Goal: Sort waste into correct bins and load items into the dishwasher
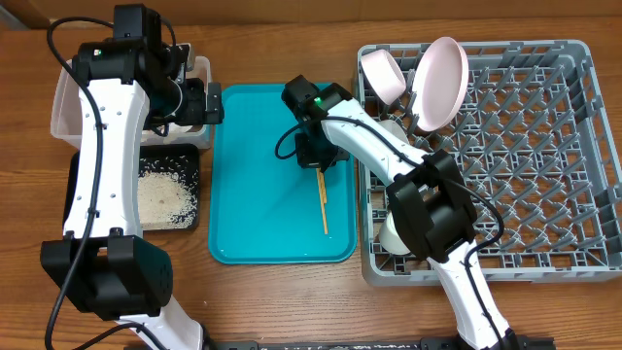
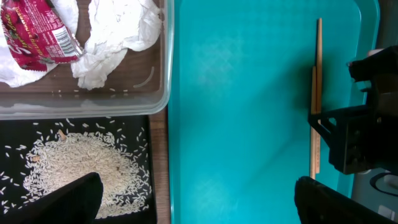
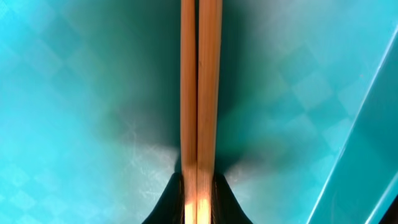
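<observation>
A: Pair of thin tan wooden chopsticks [image 3: 199,81] lies side by side on the teal plastic tray [image 1: 253,194]. Risk: the grip is at one spot near the middle, so on the lift to the grey pegged dish rack [image 1: 544,146] they may pivot, scissor, or one may drop.
B: Right pincer [image 3: 199,202]?
A: Pinched tight on both sticks. Left pincer [image 2: 199,205] is wide apart and empty.

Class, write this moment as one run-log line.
right gripper shut on chopsticks | chopsticks on teal tray | left gripper open | rice in black tray
</observation>
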Robot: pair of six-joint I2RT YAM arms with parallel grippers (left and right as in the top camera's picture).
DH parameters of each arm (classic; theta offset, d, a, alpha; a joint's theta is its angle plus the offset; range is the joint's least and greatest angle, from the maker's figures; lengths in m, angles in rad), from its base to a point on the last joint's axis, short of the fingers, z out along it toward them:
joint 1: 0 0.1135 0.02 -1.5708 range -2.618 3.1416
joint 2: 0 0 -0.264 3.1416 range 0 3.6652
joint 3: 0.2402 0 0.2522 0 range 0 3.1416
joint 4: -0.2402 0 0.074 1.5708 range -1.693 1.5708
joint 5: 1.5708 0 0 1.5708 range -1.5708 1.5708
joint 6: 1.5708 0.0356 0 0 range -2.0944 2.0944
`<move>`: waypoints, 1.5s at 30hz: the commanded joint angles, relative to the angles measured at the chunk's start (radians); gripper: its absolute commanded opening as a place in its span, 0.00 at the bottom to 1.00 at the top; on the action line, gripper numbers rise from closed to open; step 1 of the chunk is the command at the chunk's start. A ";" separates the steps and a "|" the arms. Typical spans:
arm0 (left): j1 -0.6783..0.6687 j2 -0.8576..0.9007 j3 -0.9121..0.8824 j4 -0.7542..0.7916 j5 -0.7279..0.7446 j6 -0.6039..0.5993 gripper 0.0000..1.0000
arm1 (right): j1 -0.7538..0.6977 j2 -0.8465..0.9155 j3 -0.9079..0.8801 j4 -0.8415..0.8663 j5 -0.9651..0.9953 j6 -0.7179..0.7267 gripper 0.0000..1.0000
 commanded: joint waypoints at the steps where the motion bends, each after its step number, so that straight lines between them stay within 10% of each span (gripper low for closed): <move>1: -0.001 0.005 0.018 0.000 -0.004 -0.009 1.00 | 0.008 0.028 0.013 -0.038 -0.001 -0.018 0.04; 15: -0.001 0.005 0.018 0.000 -0.004 -0.009 1.00 | 0.009 -0.021 0.208 -0.190 0.035 -0.089 0.06; 24: -0.001 0.005 0.018 0.000 -0.004 -0.009 1.00 | 0.007 -0.020 0.157 -0.085 0.051 -0.083 0.57; 45: -0.001 0.005 0.018 0.000 -0.004 -0.009 1.00 | -0.047 -0.010 -0.098 0.150 0.106 -0.066 0.50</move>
